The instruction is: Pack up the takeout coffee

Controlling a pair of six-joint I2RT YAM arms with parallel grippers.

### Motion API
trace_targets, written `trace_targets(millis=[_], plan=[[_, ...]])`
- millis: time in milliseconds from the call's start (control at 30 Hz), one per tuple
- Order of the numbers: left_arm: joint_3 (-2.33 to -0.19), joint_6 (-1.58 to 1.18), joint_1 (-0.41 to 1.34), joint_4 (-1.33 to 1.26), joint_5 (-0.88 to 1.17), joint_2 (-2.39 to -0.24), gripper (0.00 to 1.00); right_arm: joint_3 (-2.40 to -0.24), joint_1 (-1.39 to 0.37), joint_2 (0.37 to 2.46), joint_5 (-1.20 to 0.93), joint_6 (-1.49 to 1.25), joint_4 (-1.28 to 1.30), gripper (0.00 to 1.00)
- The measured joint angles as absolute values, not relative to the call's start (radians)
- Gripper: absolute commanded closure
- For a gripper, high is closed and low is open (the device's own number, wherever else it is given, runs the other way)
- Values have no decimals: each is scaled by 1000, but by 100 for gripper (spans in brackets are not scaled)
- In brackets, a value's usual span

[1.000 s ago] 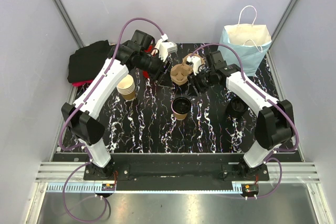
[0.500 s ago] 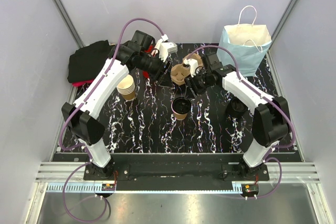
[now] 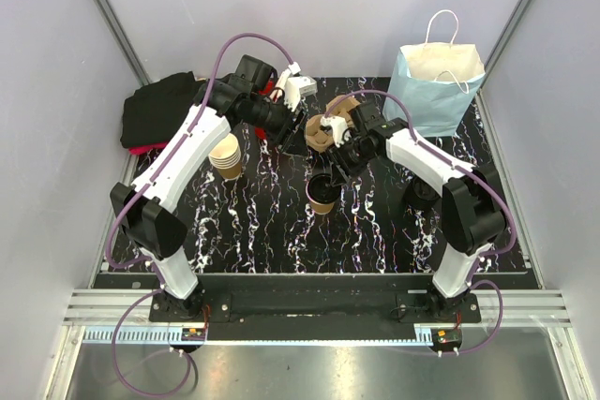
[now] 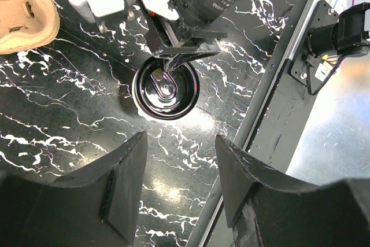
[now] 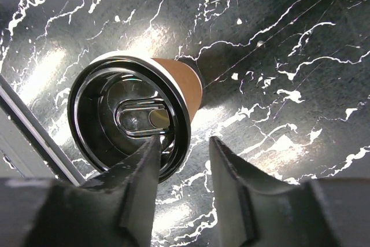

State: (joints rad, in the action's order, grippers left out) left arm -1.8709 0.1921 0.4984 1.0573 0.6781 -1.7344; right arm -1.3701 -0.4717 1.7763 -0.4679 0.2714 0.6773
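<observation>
The takeout coffee [image 3: 322,194] is a tan paper cup with a black lid, standing upright mid-table; it also shows in the left wrist view [image 4: 166,88] and the right wrist view [image 5: 128,121]. My right gripper [image 3: 339,158] hovers open just above it. In its own view the right gripper [image 5: 185,143] has one finger over the lid's rim and the other over bare table, gripping nothing. My left gripper [image 3: 291,133] is open and empty beside the brown pulp carrier [image 3: 323,130]; its view takes in the cup, the carrier's edge and the right gripper.
A stack of tan cups [image 3: 225,155] stands left of centre. A light blue paper bag [image 3: 439,81] stands open at the back right. A black cloth [image 3: 159,110] lies back left. A dark round object [image 3: 422,189] sits under the right arm.
My right gripper has lowered towards the lidded cup. The left arm has not moved.
</observation>
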Motion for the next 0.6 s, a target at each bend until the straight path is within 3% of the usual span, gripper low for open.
trace_targets(millis=[267, 600], plan=[[-1871, 192, 498, 1052, 678, -1734, 46, -1370, -494, 1781, -450, 276, 686, 73], [-1871, 192, 498, 1052, 678, -1734, 46, -1370, -501, 1766, -384, 280, 685, 75]])
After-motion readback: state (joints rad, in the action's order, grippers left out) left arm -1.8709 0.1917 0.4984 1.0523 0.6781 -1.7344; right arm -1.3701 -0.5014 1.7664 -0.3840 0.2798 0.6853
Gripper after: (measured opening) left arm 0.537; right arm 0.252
